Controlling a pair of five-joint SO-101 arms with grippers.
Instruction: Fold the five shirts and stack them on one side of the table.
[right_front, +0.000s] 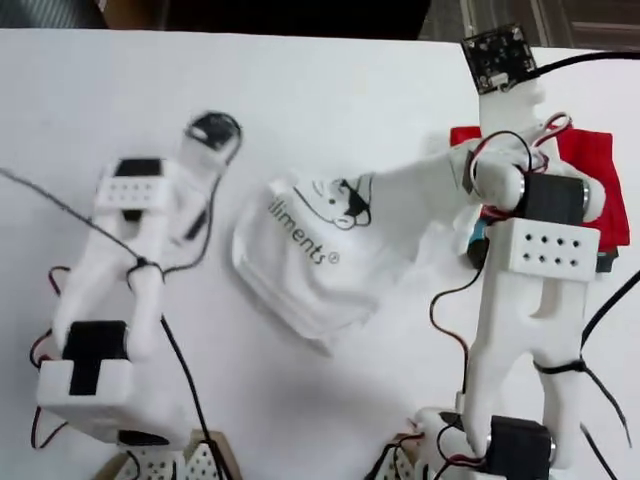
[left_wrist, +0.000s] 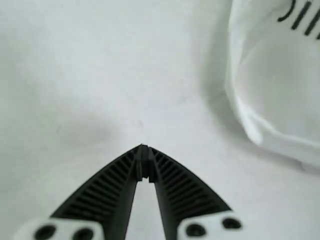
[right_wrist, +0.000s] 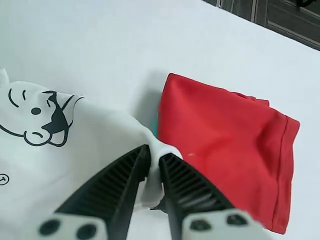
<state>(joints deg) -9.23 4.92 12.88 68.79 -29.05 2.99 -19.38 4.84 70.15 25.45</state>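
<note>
White shirt (right_front: 310, 270) loose at centre; red shirt (right_wrist: 225, 145) folded at the side.
I see the white shirt, printed with a black cartoon face and lettering, lying crumpled and half-folded mid-table (right_front: 300, 100), one edge pinched in the right gripper (right_wrist: 154, 167). The red shirt lies folded flat just beside it, on top of a teal layer (right_wrist: 155, 131) that shows as a sliver.
</note>
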